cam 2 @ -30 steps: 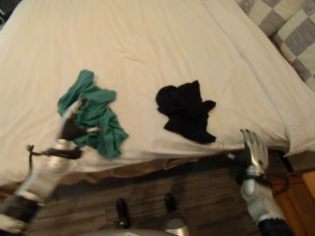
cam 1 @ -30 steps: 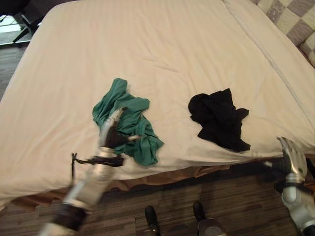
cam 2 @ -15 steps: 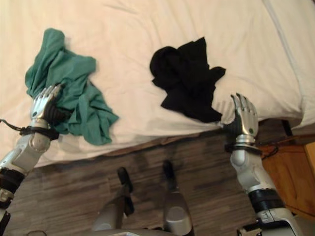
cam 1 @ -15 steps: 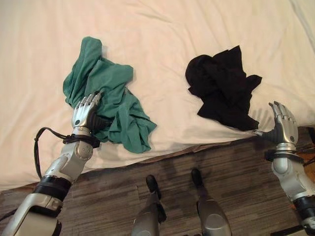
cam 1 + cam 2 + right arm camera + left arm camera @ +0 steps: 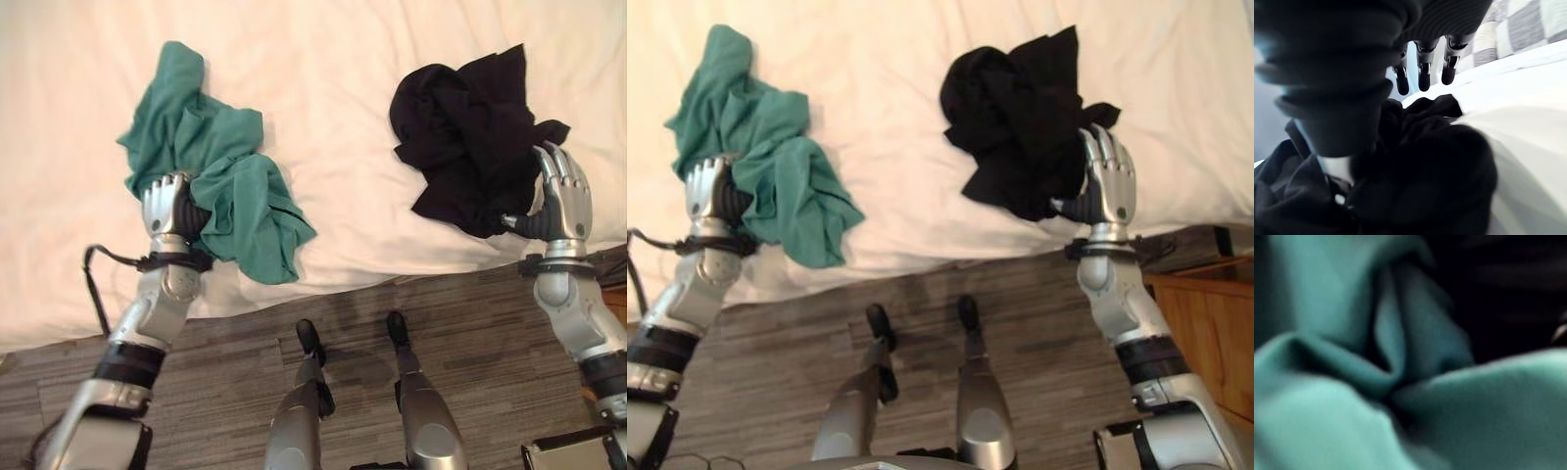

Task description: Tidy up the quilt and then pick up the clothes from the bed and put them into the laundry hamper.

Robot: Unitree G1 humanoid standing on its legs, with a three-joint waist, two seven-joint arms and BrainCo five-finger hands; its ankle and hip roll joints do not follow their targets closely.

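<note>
Your left hand [image 5: 165, 208] is at the left of the frame, fingers curled into the crumpled green garment [image 5: 211, 186], but it's still closing on it near the bed's front edge. The left wrist view shows green folds right up close. Over on the right, your right hand [image 5: 562, 196] sits against the lower right side of the black garment [image 5: 465, 127], fingers straight and spread, thumb poking toward the cloth. Both clothes lie well apart on the cream quilt [image 5: 333, 98], with wood floor [image 5: 225, 372] below.
</note>
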